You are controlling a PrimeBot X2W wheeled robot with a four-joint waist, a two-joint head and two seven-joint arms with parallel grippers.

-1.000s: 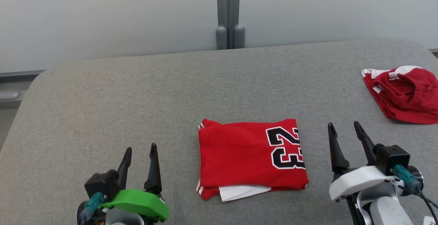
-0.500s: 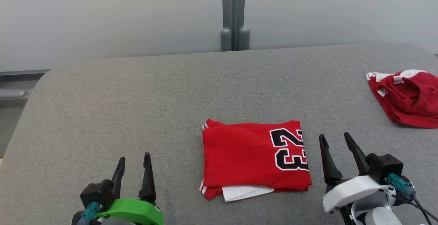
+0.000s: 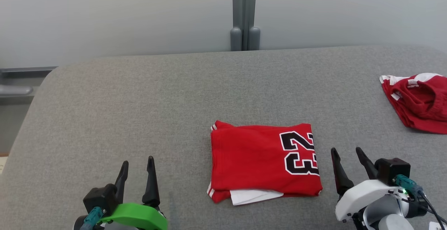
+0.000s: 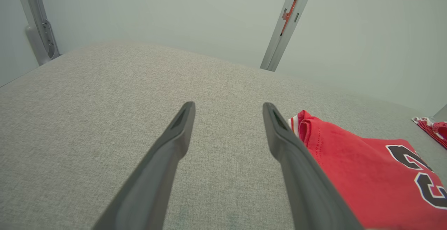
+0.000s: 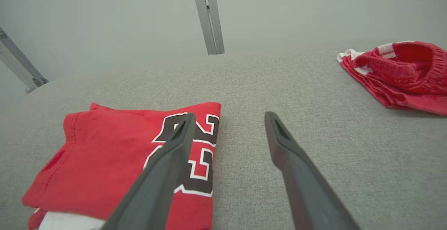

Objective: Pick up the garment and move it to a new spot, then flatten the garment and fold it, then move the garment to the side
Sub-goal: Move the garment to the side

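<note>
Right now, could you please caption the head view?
Folded red 23 jersey on grey table, flanked by open left gripper and open right gripper.

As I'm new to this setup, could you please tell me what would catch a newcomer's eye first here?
A neatly folded red jersey with a black 23 lies in the middle of the grey table. A crumpled red garment sits at the table's far right edge. The left gripper and right gripper flank the jersey, jaws open and empty.
</note>
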